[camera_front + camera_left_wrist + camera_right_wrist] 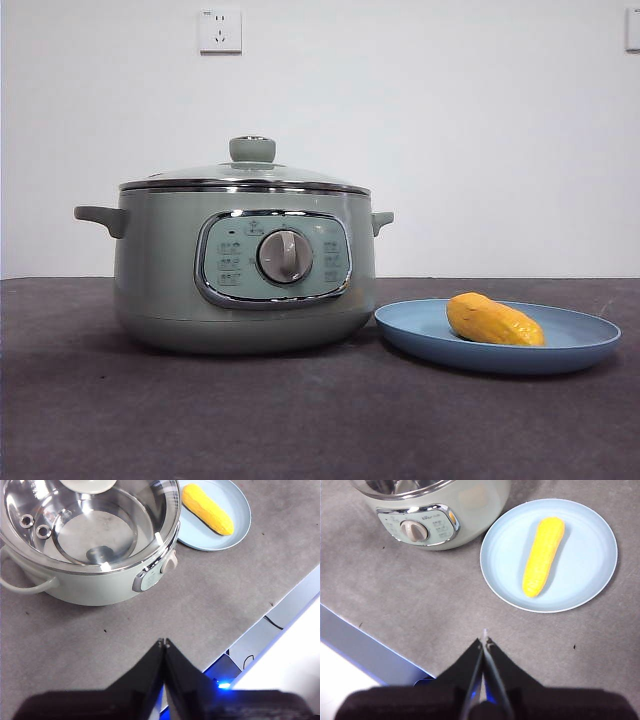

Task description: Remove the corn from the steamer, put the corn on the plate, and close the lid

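Corn (pixel 494 320) on plate (pixel 580 345), lid (pixel 245 176) seated on steamer (pixel 160 280); task looks complete. Left gripper (pixel 163 642), right gripper (pixel 484 640) pressed together, empty, clear.

The left tool (pixel 163 642) and the right tool (pixel 484 641) are both hovering above the worktop (pixel 200 605) with jaws pressed together, gripping nothing, neither arm showing in the front view.
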Available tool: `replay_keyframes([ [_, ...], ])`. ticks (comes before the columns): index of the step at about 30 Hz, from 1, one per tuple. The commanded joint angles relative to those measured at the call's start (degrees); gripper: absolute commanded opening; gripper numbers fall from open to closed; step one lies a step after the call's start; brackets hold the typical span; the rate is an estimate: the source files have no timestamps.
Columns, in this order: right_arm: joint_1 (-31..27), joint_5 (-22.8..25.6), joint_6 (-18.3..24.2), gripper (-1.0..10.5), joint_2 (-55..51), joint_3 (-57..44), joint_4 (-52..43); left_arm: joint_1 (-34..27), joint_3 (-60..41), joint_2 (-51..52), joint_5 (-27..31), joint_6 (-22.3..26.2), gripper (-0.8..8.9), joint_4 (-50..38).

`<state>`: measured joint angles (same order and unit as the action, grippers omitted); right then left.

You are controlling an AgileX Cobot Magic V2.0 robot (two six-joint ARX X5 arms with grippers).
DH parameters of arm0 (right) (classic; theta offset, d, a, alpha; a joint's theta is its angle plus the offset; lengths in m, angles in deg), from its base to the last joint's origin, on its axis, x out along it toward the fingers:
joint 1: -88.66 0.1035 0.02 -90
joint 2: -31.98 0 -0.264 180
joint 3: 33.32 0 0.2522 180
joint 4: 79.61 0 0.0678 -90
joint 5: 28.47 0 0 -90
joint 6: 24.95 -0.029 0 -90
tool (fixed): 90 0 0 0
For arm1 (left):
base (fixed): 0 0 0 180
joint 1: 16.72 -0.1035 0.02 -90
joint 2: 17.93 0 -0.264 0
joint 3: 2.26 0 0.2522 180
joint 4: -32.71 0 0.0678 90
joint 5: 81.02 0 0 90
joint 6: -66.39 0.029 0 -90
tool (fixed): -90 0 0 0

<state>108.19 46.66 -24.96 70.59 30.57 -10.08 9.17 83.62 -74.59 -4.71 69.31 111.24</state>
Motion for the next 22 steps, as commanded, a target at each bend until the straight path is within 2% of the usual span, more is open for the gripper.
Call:
replay_keyframes([
  [1, 0.1, 0.1, 0.1, 0.0, 0.0, -0.2, -0.1, 0.0, -0.4, 0.0, 0.0, -0.1, -0.05, -0.4],
  [15, 0.1, 0.2, 0.1, 0.0, 0.0, -0.2, -0.1, -0.1, -0.4, 0.0, 0.5, 0.2, -0.04, -2.0],
  [18, 0.1, 0.2, 0.1, 0.0, 0.0, -0.2, -0.1, -0.4, -0.4, 0.2, 1.9, 4.9, -0.04, -3.9],
  [20, 0.1, 0.2, 0.1, 0.0, 0.0, -0.2, 0.0, -2.3, -0.5, 1.9, 3.6, 9.4, -0.04, -9.3],
  [22, 0.1, 0.2, 0.1, 0.0, 0.0, -0.2, 0.0, -5.8, -1.2, 3.9, 2.6, 13.0, -0.04, -16.6],
])
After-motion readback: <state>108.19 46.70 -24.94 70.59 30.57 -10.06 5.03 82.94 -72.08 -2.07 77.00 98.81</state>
